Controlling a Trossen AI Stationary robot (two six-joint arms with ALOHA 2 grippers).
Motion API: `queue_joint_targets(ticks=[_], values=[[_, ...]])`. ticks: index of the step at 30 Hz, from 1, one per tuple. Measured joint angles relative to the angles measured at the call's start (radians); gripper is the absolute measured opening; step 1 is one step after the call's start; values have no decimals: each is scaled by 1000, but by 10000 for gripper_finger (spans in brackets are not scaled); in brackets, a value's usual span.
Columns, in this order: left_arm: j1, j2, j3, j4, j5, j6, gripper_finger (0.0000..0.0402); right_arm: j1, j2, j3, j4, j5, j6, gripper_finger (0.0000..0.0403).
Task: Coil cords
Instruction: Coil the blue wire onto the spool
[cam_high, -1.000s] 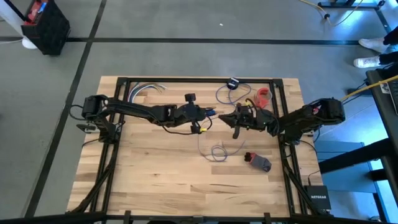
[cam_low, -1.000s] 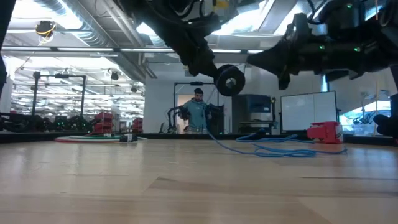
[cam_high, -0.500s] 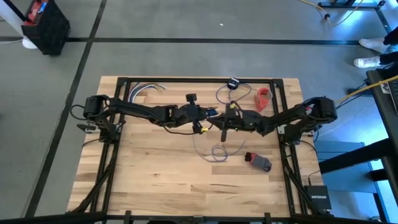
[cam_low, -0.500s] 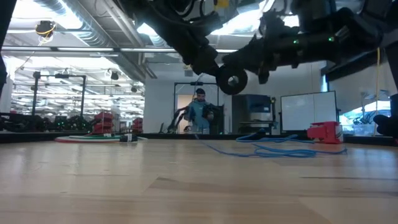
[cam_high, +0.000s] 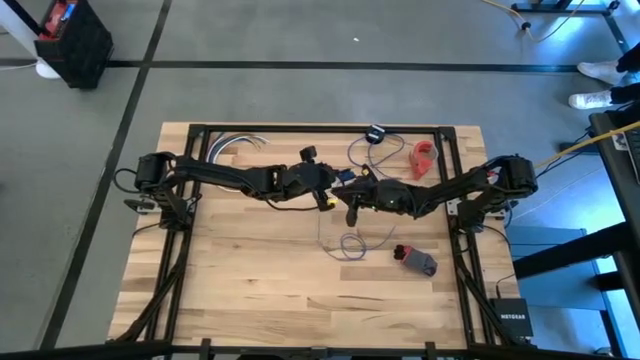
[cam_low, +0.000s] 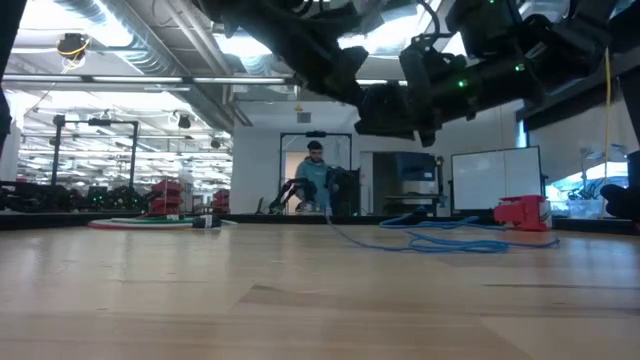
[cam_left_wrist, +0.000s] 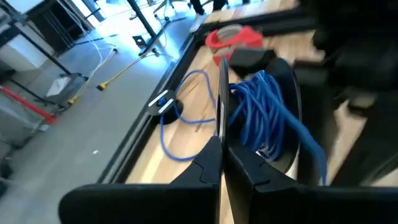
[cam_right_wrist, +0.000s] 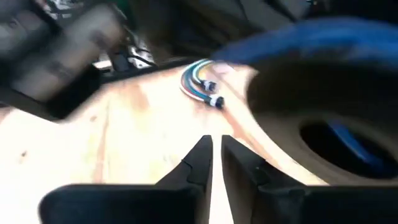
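Near table edge bare wood; the work sits mid-table. Left gripper (cam_high: 335, 185) holds above the table centre, fingers (cam_left_wrist: 214, 162) pressed together on the rim of a dark disc-like spool (cam_left_wrist: 283, 93) wound with blue cord (cam_left_wrist: 258, 118), apparently kept raised so turns can be laid on. Right gripper (cam_high: 352, 212) meets it from the other side, fingers (cam_right_wrist: 199, 162) a narrow slit apart, holding nothing, likely positioned to steady or feed. The cord's tail drops to loose loops (cam_high: 350, 244) on the table just below. Farther back, more loops run to a small black spool (cam_high: 375, 133); a red object (cam_high: 424, 157) lies beside.
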Motion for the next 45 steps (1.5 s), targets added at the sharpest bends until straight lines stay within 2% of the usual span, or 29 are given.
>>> queue_joint_targets(ticks=[5, 10, 14, 18, 20, 24, 29, 33, 45], values=[[2, -1, 19, 6, 94, -88, 0, 1, 0, 0, -41, 77, 0, 75], [4, -1, 24, 0, 105, -99, 0, 1, 0, -1, -50, 100, -27, 115], [7, -1, 24, -30, 121, -103, 0, 0, -33, -1, -186, 44, -72, 127], [3, -1, 23, -23, 131, -99, 0, 12, -74, -1, -277, -68, -74, 128], [3, -1, 23, -17, 135, -98, 0, 29, -61, -1, -226, -86, -72, 129], [3, -3, 22, -23, 131, -97, 0, 63, 50, -1, 12, -77, -65, 129], [4, -3, 22, -21, 129, -103, 0, 78, 200, 0, 215, 25, -45, 129], [4, -3, 22, -15, 125, -103, 0, 78, 282, 0, 324, -6, -31, 129], [5, -3, 22, -16, 121, -100, 0, 79, 326, 43, 365, -52, -27, 129]])
